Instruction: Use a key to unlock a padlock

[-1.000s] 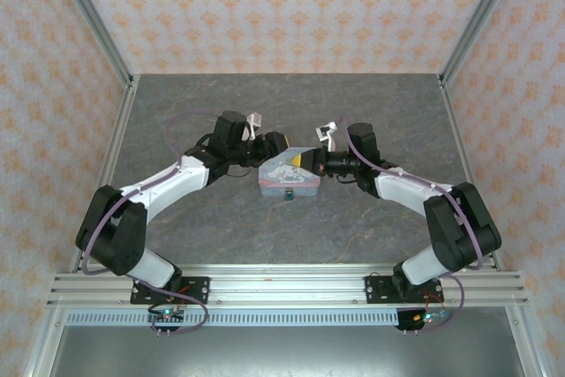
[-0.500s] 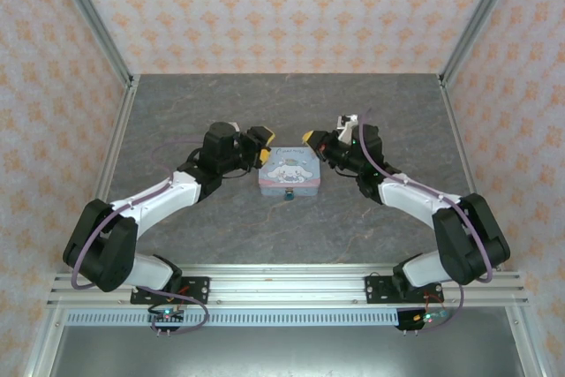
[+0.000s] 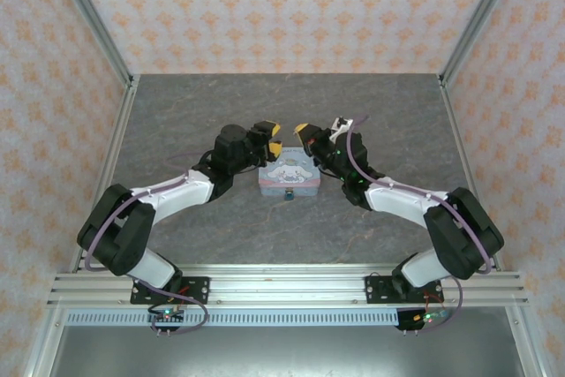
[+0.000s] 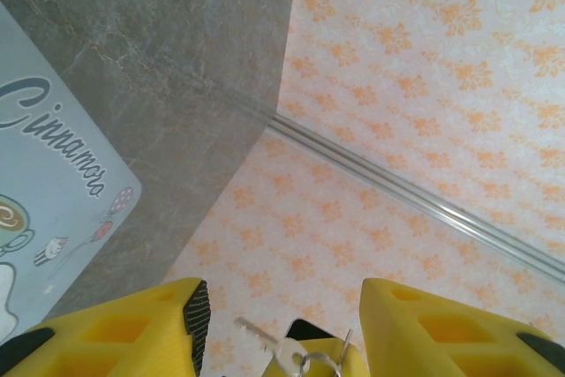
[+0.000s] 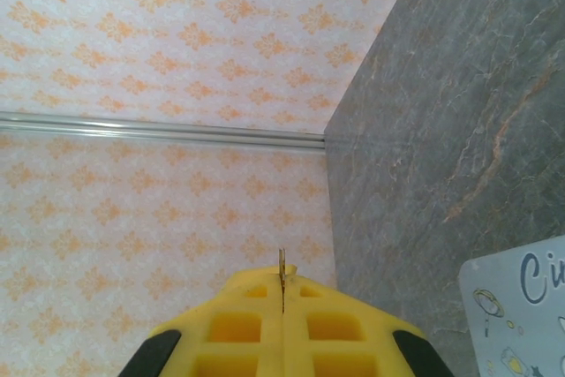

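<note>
Gold metal pokes out from between the yellow fingers of my right gripper (image 5: 282, 282). That is the key (image 5: 282, 260), and the fingers are pressed tight together on it. My left gripper (image 4: 282, 296) is half open and has nothing in it. Low down between its fingers I see a pale key on a small ring (image 4: 305, 363). I think it is the same key, but that corner is cut off and hard to make out.

From above, both my grippers are up by the far edge of the tin box (image 3: 291, 172), close to each other. The padlock (image 3: 289, 194) is a tiny blue thing at the near edge of the box, well apart from both of them.

So one part is done: I have the key. The rest is left. The key is not in the padlock. I think I must bring it down to the lock, hold the lock steady with my free gripper, push the key in and turn.
</note>
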Robot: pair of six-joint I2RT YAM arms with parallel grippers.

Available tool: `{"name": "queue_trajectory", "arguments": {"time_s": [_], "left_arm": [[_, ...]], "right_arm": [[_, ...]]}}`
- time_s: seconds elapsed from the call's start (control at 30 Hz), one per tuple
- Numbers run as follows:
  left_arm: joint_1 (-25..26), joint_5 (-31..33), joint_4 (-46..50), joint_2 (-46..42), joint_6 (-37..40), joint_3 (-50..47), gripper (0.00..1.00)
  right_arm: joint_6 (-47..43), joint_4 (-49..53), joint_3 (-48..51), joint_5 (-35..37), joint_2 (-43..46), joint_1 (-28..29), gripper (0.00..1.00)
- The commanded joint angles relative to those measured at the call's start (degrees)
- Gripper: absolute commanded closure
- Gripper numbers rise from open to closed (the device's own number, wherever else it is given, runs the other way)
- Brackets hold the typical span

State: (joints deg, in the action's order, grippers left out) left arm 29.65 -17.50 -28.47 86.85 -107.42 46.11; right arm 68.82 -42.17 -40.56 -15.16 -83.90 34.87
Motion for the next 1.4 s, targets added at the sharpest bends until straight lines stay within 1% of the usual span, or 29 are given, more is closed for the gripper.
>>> {"name": "queue_trajectory", "arguments": {"time_s": [0.0,0.6,0.8,0.9,1.07,1.37], "left_arm": [[0.60,2.08,-4.02,0.72,-3.26,2.14,0.50],[3.04,2.87,-9.57,4.80,-8.91,2.99,0.46],[3.32,2.60,-10.26,5.78,-9.79,3.60,0.46],[3.31,2.97,-10.09,5.62,-9.81,3.17,0.48],[3.34,3.49,-9.15,4.91,-9.64,2.16,0.56],[3.32,3.80,-8.05,4.72,-9.15,1.79,0.65]], "right_arm": [[0.88,-4.05,-2.29,2.75,-0.46,0.94,1.00],[2.11,-7.74,-3.35,3.28,-2.95,2.56,1.00],[2.37,-8.89,-2.03,3.71,-3.14,2.86,1.00],[2.11,-8.81,-0.76,4.47,-2.21,2.84,1.00],[1.76,-8.39,1.36,5.72,-0.38,2.84,1.00],[1.59,-8.19,2.80,6.18,0.93,2.66,1.00]]}}
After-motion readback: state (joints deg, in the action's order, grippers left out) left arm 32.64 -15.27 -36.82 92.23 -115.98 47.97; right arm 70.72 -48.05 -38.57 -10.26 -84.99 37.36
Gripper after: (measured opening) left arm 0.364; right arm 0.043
